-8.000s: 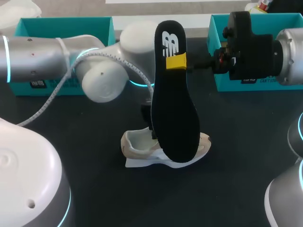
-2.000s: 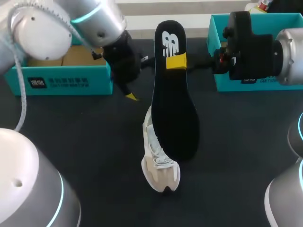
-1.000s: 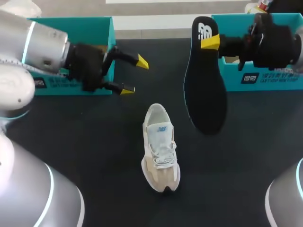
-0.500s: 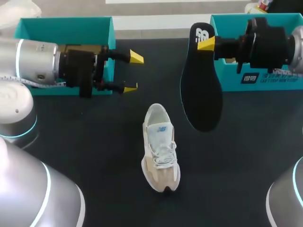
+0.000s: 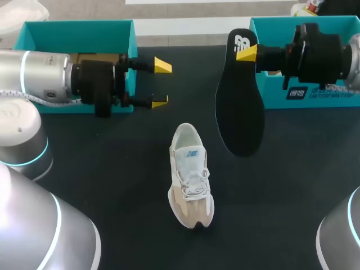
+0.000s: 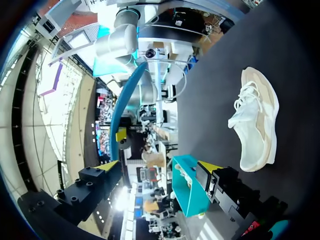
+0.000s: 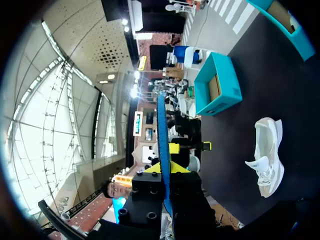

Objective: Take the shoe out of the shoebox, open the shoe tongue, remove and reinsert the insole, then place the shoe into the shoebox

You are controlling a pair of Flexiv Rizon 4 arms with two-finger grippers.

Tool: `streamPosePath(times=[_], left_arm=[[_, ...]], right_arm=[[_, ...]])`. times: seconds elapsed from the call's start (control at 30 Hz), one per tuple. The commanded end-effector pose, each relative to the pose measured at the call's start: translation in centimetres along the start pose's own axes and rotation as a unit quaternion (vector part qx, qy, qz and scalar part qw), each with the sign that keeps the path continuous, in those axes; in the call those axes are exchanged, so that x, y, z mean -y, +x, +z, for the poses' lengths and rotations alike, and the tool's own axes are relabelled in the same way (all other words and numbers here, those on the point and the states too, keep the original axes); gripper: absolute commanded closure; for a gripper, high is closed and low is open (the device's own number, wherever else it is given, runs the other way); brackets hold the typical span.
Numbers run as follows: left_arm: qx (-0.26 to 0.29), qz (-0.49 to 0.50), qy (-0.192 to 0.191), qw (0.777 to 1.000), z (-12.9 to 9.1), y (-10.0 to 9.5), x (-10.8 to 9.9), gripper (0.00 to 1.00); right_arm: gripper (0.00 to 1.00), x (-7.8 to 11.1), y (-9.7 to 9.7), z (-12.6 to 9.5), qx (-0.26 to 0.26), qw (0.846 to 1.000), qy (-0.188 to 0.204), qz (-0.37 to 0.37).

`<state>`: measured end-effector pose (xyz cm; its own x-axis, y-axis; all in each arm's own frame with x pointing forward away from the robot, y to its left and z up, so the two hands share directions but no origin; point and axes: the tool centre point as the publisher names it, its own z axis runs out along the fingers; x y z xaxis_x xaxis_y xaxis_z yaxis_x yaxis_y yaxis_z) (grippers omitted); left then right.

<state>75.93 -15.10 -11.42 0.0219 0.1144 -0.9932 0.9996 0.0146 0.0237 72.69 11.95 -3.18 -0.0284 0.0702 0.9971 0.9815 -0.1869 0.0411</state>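
Head view shows the shoe (image 5: 190, 175) upright on its sole in the middle of the desk (image 5: 112, 185), toe toward the near edge. It sits outside both teal boxes (left shoebox (image 5: 79, 35) and right shoebox (image 5: 306, 28), at the far corners). The right jaws are clamped on the logo end of the black insole (image 5: 239, 107), which hangs above the desk just right of the shoe. The left jaws gape wide, holding nothing, just right of the left shoebox.
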Motion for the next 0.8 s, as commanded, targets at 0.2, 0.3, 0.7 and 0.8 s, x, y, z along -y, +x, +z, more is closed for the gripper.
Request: streamPosePath(times=[0.2, 0.3, 0.7, 0.8], left_arm=[[0.019, 0.017, 0.005, 1.0, 1.3, -0.3, 0.4, 0.0], [0.023, 0.023, 0.003, 0.999, 1.9, -0.2, 0.3, 0.0], [0.029, 0.025, 0.013, 0.999, 3.5, -0.5, 0.5, 0.22], [0.034, 0.023, 0.017, 0.999, 4.1, -0.6, 0.5, 0.43]], right_arm=[[1.0, -3.9, -3.4, 3.1, -0.027, 0.998, -0.004, 0.059], [1.0, -4.8, -4.3, 4.4, -0.031, 0.996, 0.015, 0.084], [1.0, -7.0, -6.7, 8.6, -0.026, 0.991, 0.061, 0.12], [1.0, -7.0, -7.0, 9.4, -0.027, 0.989, 0.069, 0.124]])
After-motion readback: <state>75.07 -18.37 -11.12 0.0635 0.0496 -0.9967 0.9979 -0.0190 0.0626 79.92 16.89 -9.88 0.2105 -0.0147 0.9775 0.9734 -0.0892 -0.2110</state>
